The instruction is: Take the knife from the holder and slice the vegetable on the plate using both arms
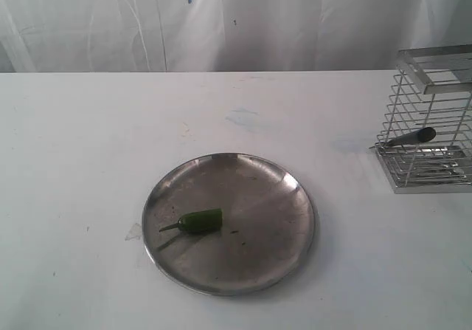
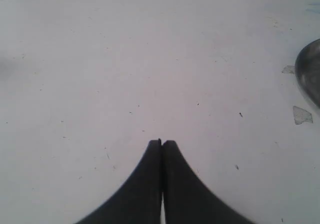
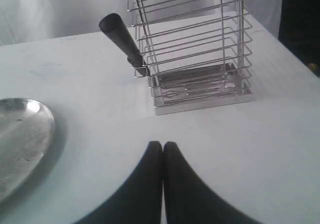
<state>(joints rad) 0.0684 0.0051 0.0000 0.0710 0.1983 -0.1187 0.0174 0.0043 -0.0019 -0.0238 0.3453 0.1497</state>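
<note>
Steel plate (image 1: 284, 193) centred, bare table (image 1: 81, 145) left open around it.
Vegetable (image 1: 200, 221) is laid on it; knife (image 1: 410, 137) is lodged in holder (image 1: 435, 63) at far right; left gripper (image 2: 161, 143) and right gripper (image 3: 162, 144) are clenched, nothing held.

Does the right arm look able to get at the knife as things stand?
Probably yes. The knife pokes handle-first out of the holder, with bare table between it and the right tool; the shut tool must open first.
</note>
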